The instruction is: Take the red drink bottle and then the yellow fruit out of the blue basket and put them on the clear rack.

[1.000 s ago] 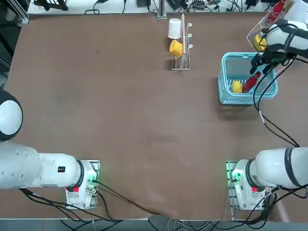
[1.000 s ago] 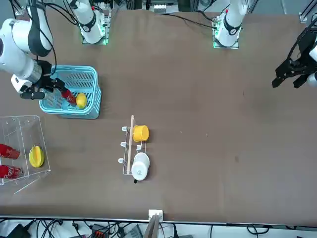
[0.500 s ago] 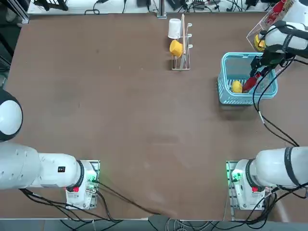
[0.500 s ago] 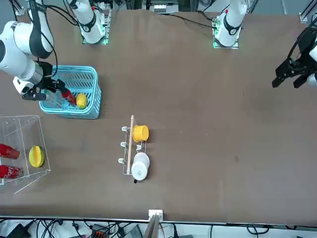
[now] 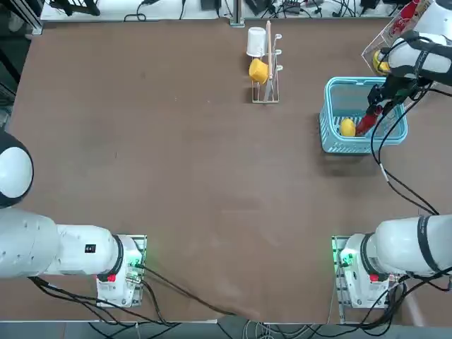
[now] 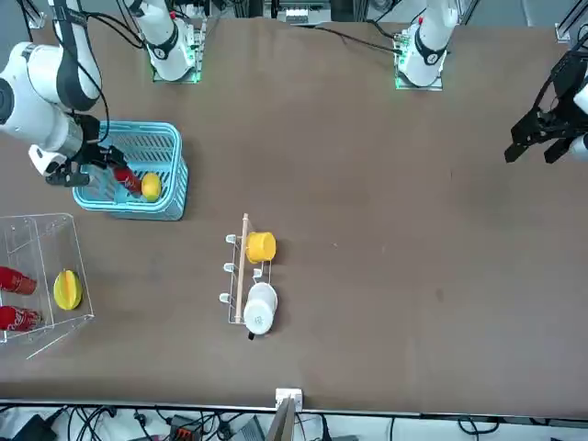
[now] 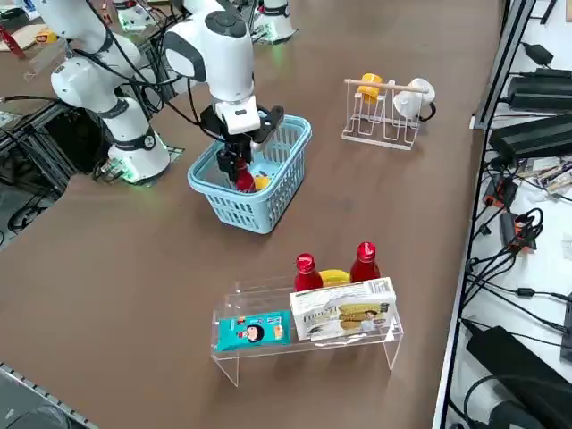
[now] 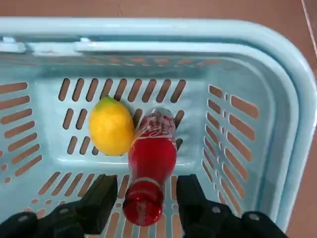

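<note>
The red drink bottle [image 8: 150, 163] lies slanted in the blue basket [image 8: 148, 27], neck up, beside the small yellow fruit [image 8: 111, 126]. My right gripper [image 8: 147, 184] reaches down into the basket, and its fingers [image 8: 106, 196] stand open on both sides of the bottle's neck. From overhead, the gripper [image 5: 378, 104] is over the basket's [image 5: 353, 80] right part, above the bottle [image 5: 366, 122] and fruit [image 5: 347, 127]. The clear rack [image 7: 304, 332] stands apart from the basket [image 7: 268, 204].
The rack [image 6: 41, 266] carries two red bottles [image 7: 306, 268], an oval yellow fruit [image 6: 65, 288] and two flat packets. A peg stand [image 5: 267, 67] with a yellow cup [image 5: 258, 70] and a white cup stands mid-table at the far side.
My right gripper's fingers have drawn in a little but are still wide of the bottle's neck. The bottle and the fruit lie where they were.
</note>
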